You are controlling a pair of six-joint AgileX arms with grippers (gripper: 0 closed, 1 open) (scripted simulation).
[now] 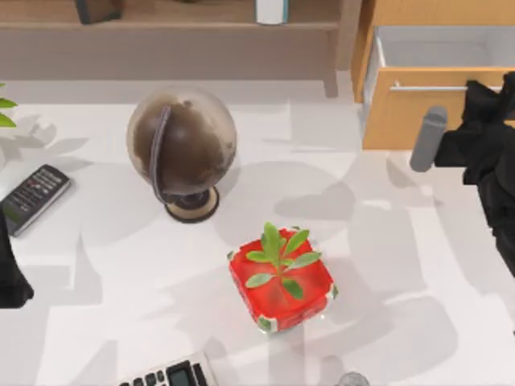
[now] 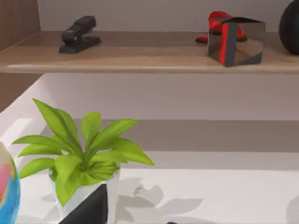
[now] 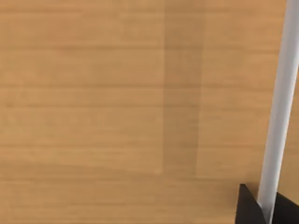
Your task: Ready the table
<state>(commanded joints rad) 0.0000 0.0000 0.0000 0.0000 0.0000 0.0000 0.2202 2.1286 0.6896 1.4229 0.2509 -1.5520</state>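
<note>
No readable text, labels or numbers anywhere

The remote control [image 1: 34,197] at the left of the desk [image 1: 121,273] has rows of buttons, but no marking on them can be made out. The calculator [image 1: 170,375] at the desk's near edge shows a dark display and keys, and no digit or sign on them can be read. The globe [image 1: 182,145] carries dark patches without legible names. The red pot [image 1: 282,289] with the plant, the stapler [image 2: 78,35] and the shiny cube [image 2: 236,41] on the shelf [image 2: 140,58], and the drawer front [image 3: 117,112] bear no lettering.
</note>
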